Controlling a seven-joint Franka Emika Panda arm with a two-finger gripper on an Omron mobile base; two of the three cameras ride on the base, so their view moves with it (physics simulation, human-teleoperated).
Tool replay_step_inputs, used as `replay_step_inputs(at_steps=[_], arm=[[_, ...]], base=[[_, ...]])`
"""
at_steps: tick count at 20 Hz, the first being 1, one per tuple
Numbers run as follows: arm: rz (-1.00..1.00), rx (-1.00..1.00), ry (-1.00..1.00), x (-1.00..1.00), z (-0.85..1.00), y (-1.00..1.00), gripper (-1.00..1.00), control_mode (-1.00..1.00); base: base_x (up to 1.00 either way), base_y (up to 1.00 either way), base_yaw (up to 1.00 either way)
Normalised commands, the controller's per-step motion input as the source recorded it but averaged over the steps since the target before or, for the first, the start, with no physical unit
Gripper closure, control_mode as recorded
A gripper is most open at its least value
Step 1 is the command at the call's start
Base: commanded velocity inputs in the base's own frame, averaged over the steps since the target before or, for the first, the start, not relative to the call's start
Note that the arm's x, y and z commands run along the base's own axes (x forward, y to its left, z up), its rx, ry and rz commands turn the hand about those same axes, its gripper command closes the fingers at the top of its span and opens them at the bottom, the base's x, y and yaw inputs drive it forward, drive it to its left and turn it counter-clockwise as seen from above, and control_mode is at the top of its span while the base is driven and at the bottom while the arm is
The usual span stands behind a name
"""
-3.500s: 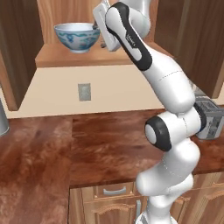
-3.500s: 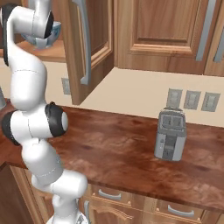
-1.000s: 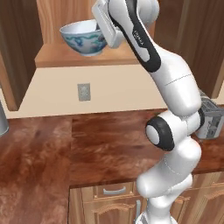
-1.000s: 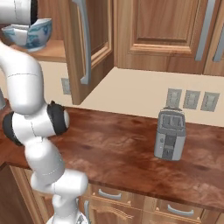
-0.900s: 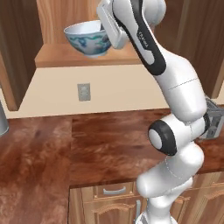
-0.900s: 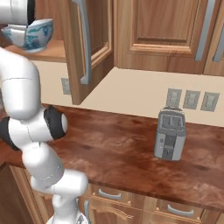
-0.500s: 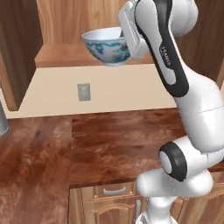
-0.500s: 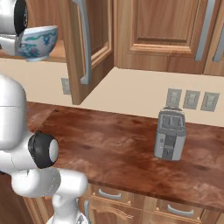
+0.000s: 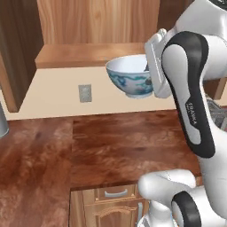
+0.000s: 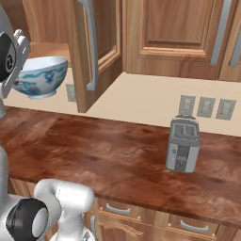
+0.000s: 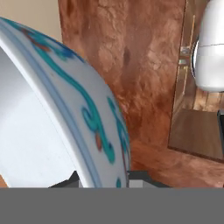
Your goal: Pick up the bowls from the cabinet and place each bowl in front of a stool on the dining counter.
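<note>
One bowl (image 9: 131, 81), the deep white one with blue floral pattern, is in the claw (image 9: 150, 80). The jaws are pinched shut on its rim wall: in the hand view one dark tip sits inside the white bowl interior and the other outside against the painted wall, with the wall running up and away from the tips.

From the left base view, the bowl hangs out sideways from the claw, mouth up and roughly level, on the side away from the arm's own links. It is in the air, out in front of the open cabinet (image 9: 95, 26) and below its shelf (image 9: 84, 55), well above the reddish wood-grain wall counter (image 9: 111, 146). The right base view agrees: bowl clear of the open cabinet door (image 10: 94, 52) and touching nothing but the claw.

A toaster (image 10: 183, 144) stands well off to the far side of the arm from the bowl, near the wall outlets.

Judgement: the lift-out looks done and the carry phase is in hand. The relation that matters is that the whole bowl is cantilevered to one side of the grip, held by a single rim pinch. Any swing or wrist roll should keep the mouth level, or the bowl could pivot in the jaws. No stools or island counter are visible from here, so the base must turn or drive before placement.
</note>
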Motion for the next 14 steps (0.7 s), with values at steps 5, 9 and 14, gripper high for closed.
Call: replay_step_inputs(at_steps=[5,9,14], arm=[[-0.06,0.06,-0.02,-1.0,-0.67,-0.3,1.0,-1.0],[-0.01,0.02,0.0,-0.86,-0.33,-0.09,1.0,-1.0],[0.0,0.0,0.04,-0.33,-0.12,0.0,1.0,-1.0]], base=[[0.0,0.0,0.0],[0.0,0.0,0.0],[0.0,0.0,0.0]])
